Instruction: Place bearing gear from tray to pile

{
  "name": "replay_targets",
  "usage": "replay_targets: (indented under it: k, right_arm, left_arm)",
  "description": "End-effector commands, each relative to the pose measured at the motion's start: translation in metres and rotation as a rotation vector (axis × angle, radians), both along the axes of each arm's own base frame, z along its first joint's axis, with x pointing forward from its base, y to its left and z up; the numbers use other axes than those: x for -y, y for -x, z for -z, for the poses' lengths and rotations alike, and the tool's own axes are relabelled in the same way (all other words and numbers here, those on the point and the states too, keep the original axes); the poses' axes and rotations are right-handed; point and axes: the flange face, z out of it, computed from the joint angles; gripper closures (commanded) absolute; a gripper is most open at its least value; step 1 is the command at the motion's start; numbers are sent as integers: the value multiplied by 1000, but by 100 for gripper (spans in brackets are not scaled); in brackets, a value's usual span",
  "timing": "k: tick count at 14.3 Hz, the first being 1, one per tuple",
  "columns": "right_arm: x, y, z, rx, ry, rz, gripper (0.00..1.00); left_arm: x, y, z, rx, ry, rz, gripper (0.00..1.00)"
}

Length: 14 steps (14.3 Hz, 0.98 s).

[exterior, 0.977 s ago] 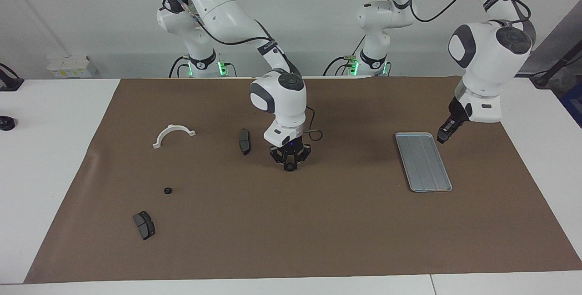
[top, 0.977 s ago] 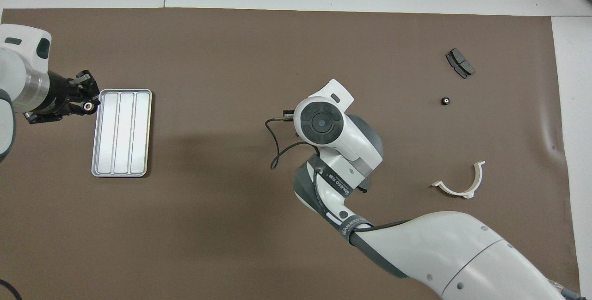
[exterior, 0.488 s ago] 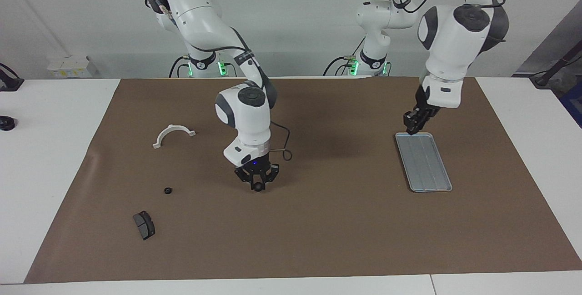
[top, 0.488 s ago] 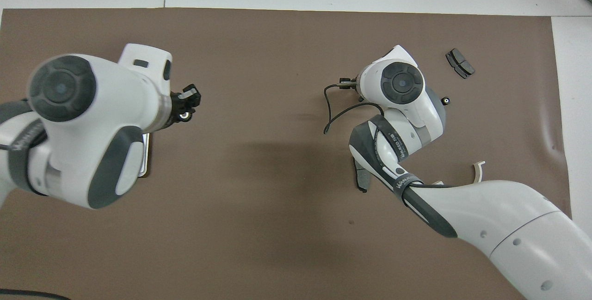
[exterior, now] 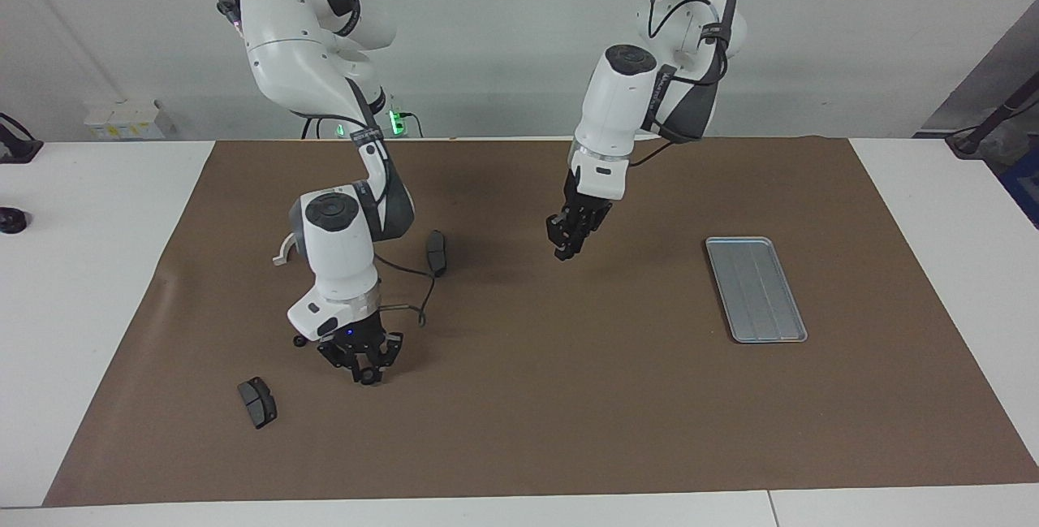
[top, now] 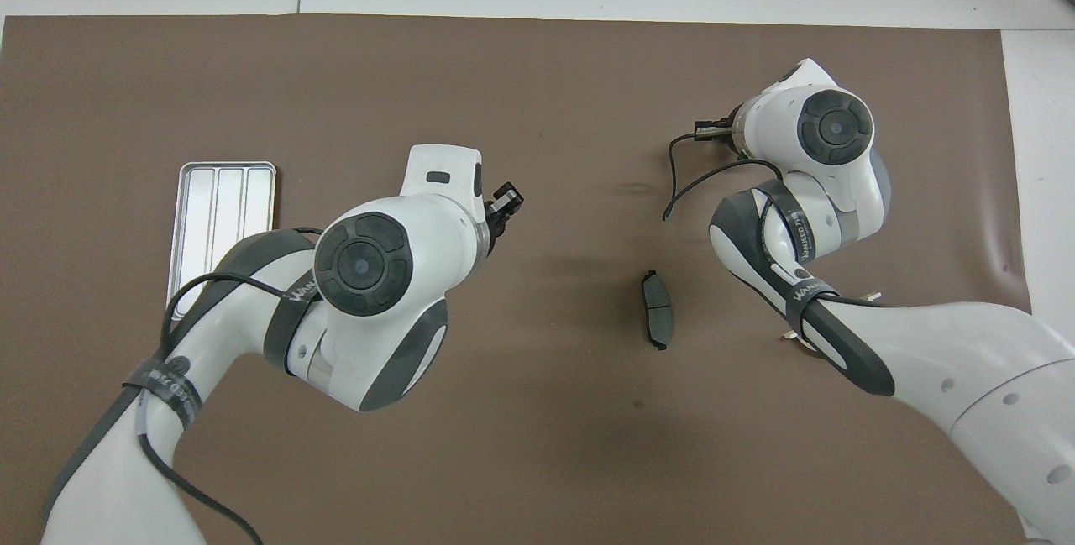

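The silver-grey tray lies bare toward the left arm's end of the mat; in the overhead view the left arm covers part of it. My right gripper hangs low over the mat, shut on a small black bearing gear. Beside it on the mat lies one small black gear of the pile. In the overhead view the right wrist hides that gripper and both gears. My left gripper hangs over the middle of the mat, well away from the tray; it also shows in the overhead view.
One dark grey brake pad lies farther from the robots than the pile's gear. Another brake pad lies mid-mat. A white half-ring shows partly beside the right arm.
My right gripper carried the gear from mid-mat toward the right arm's end, ending beside the gear on the mat. My left gripper swung from beside the tray to over the mat's middle.
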Motion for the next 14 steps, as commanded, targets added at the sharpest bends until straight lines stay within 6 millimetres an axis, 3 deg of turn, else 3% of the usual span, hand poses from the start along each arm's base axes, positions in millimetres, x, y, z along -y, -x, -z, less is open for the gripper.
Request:
replay_targets:
  k: [1, 3, 5, 6, 7, 8, 9, 10, 11, 13, 14]
  right_arm:
    - [18, -6, 16, 26, -1, -26, 99]
    - [34, -8, 18, 25, 28, -59, 98]
    - [36, -9, 18, 25, 39, -87, 98]
    - [36, -9, 18, 24, 46, -102, 96]
    - [36, -9, 18, 25, 52, -109, 85]
    - [35, -9, 19, 24, 54, -111, 62]
    - [34, -9, 19, 24, 53, -109, 25]
    - [29, -8, 18, 24, 52, -113, 9]
    - [24, -8, 18, 21, 50, -116, 4]
    - [10, -8, 15, 22, 47, -129, 0]
    - [6, -13, 4, 39, 47, -131, 0]
  left_arm:
    - [22, -14, 36, 11, 33, -26, 100]
    - [29, -17, 60, 16, 44, -34, 100]
    - [38, -11, 66, 9, 50, -37, 100]
    - [36, -10, 72, 9, 52, -40, 87]
    - [34, -7, 84, 14, 55, -42, 86]
    - [33, -4, 92, 28, 65, -42, 86]
    - [33, -4, 95, 33, 69, -42, 85]
    - [31, -4, 97, 34, 70, -44, 84]
    - [31, -1, 100, 31, 69, -44, 78]
    - [30, -2, 100, 30, 72, -56, 42]
    - [30, -2, 101, 29, 71, -54, 10]
